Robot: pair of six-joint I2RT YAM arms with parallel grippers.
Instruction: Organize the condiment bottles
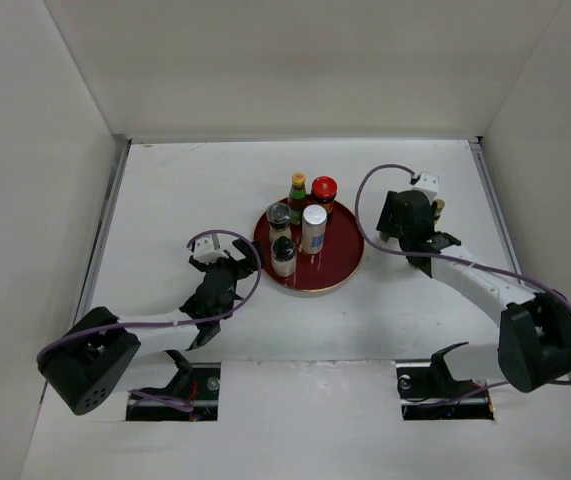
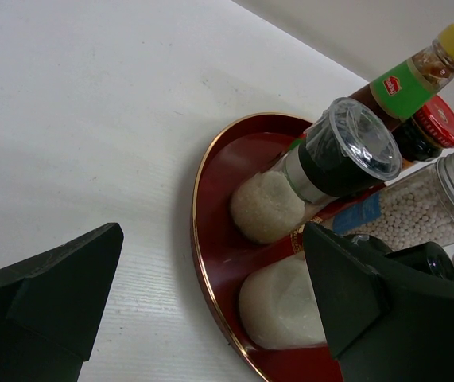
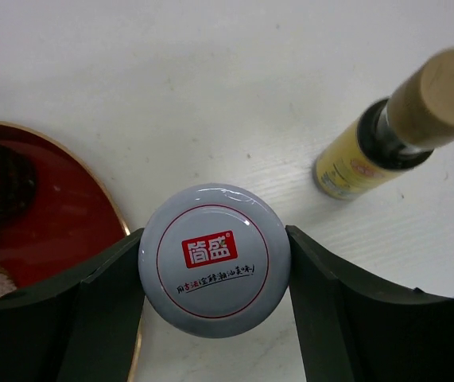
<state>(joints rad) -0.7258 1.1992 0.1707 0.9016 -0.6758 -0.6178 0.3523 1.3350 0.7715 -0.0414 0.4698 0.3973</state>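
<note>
On tray [image 1: 343, 257], five bottles [image 1: 314, 228]; right end effector [image 3: 213, 239] grips white-lidded jar [image 3: 215, 267].

A: Where is there room around the tray [image 1: 341, 262]?
B: The table [image 1: 180, 185] lies bare to its left, behind it and along the front.
A: And on the tray itself?
B: Crowded. 5 containers stand close together: yellow-capped bottle [image 1: 297, 186] and red-lidded jar [image 1: 324, 187] at the back, then clear-topped grinder [image 1: 279, 214], silver-lidded jar [image 1: 314, 228] and black-topped grinder [image 1: 283, 256]. Only the right front of its floor is bare.
A: The right side?
B: Tight. The right gripper [image 3: 213, 239] clamps a white-capped bottle [image 3: 215, 274], and a tan-capped yellow bottle [image 3: 386, 135] stands near. The left gripper [image 2: 211, 239], jaws wide, sits just off the tray's left rim.
</note>
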